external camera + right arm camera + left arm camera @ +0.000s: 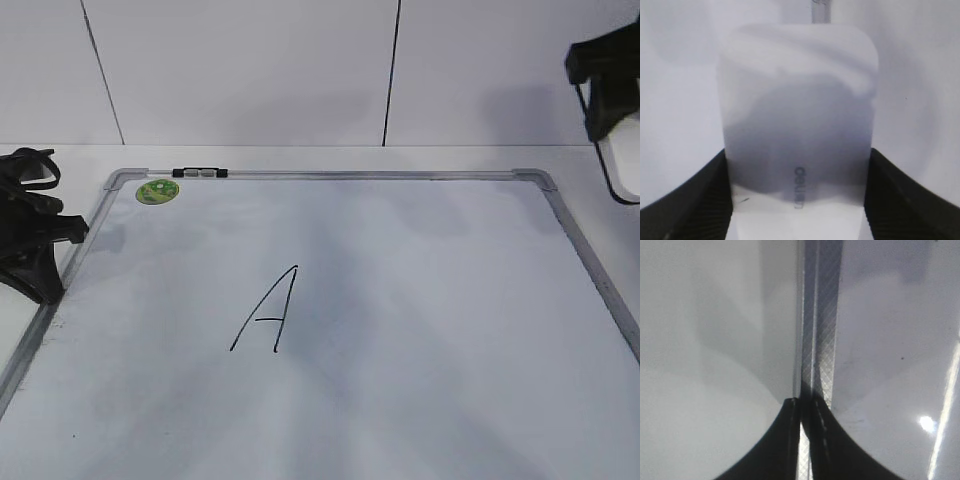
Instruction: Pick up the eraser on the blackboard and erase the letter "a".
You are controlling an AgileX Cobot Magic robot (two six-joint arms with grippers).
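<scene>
The exterior and right wrist views show right gripper (797,200) clamping eraser (797,115)

White eraser (797,115), silver-framed white blackboard (400,400)

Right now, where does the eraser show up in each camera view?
Exterior view: the eraser is at the far right edge, held up in the right pincer beside the blackboard.
Left wrist view: not in it; only the shut left pincer over the board's frame.
Right wrist view: it fills the centre, gripped between the pincer's fingers.
Shared landmark: the blackboard's silver frame.
</scene>
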